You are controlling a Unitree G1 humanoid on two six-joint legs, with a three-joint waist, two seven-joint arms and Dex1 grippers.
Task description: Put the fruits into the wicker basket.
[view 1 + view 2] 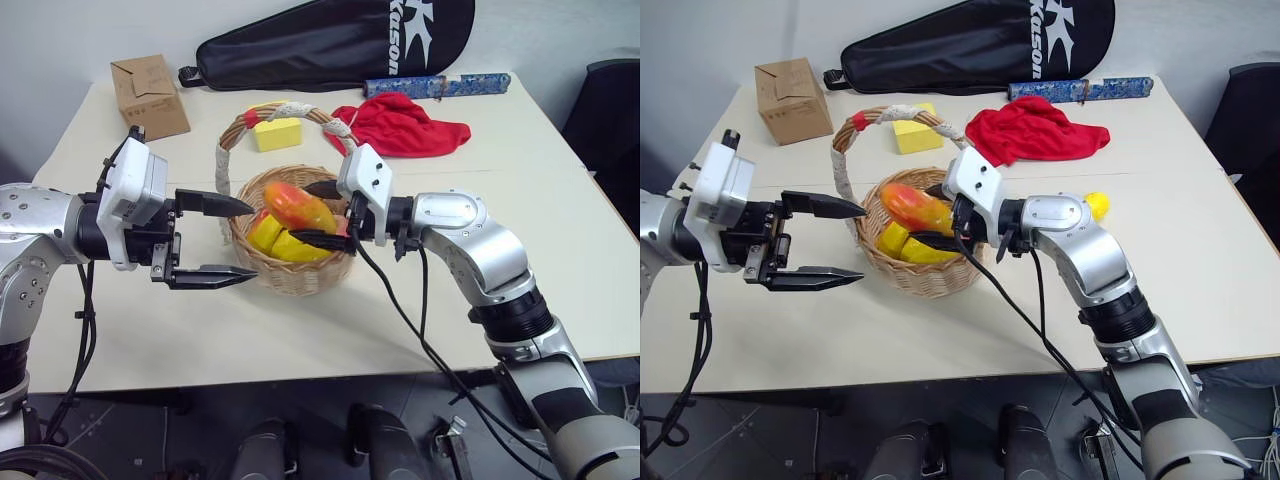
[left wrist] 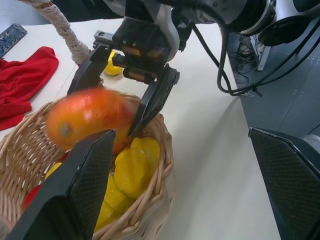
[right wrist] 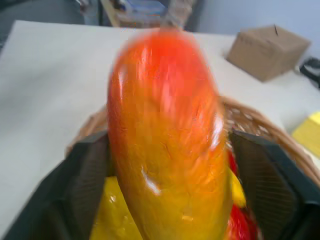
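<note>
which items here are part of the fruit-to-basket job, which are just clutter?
Job: mango between the right gripper's fingers, over the basket; yellow fruit already in it; lemon on the table.

Clutter: cardboard box, yellow block, red cloth, black bag, blue roll.

Right claw point(image 1: 937, 215) hung over the wicker basket point(image 1: 920, 272) with the mango point(image 1: 912, 207) between its spread fingers, left claw point(image 1: 840, 240) gaping nearby.

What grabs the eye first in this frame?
The orange-red mango, between the right claw's fingers, right over the wicker basket mid-table. The left claw gapes open beside the basket's rim. Behind, a red cloth lies on the table.
</note>
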